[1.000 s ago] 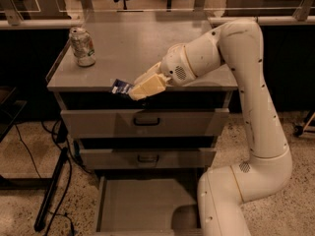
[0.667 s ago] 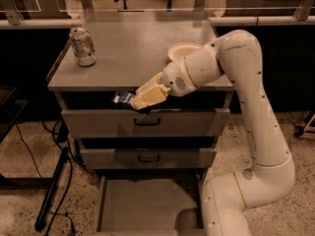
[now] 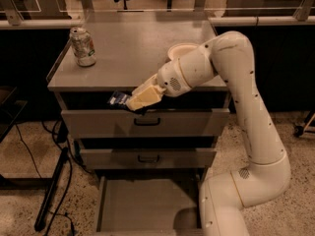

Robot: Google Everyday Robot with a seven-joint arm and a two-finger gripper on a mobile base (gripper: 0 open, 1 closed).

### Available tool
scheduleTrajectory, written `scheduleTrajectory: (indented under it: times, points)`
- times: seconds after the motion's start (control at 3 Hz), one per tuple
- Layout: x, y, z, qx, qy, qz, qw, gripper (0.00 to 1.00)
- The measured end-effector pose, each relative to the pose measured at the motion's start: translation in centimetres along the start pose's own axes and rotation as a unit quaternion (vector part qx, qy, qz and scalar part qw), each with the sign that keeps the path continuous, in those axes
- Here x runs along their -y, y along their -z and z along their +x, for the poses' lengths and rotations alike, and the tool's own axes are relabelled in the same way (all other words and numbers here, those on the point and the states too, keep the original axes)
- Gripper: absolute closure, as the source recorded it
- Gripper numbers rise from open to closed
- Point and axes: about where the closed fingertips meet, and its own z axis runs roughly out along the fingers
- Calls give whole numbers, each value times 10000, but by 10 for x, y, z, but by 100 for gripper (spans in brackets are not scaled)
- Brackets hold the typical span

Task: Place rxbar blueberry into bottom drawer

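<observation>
The rxbar blueberry (image 3: pixel 117 99), a small dark navy bar with white lettering, sticks out to the left of my gripper (image 3: pixel 132 103). The gripper is shut on the bar and holds it in the air in front of the cabinet's top edge, just above the top drawer front. The bottom drawer (image 3: pixel 110 205) is pulled out at floor level, a shallow grey tray with nothing in it, straight below the gripper. My white arm reaches in from the right and its base covers the drawer's right side.
A soda can (image 3: pixel 82 46) stands at the left of the cabinet top (image 3: pixel 128 48). A white bowl (image 3: pixel 181 50) sits behind my arm. Two handled drawers (image 3: pixel 146 123) are above the open one. A black stand (image 3: pixel 53 191) and cables lie on the floor at left.
My gripper has moved down slightly with the bar in it, still hanging in front of the top drawer.
</observation>
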Motion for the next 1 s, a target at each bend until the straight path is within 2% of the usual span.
scheduleTrajectory:
  times: [0.33, 1.0]
  points:
    - [2, -28, 28, -173, -294, -108, 9994, 100]
    - [1, -60, 97, -383, -1026, -219, 9937, 100]
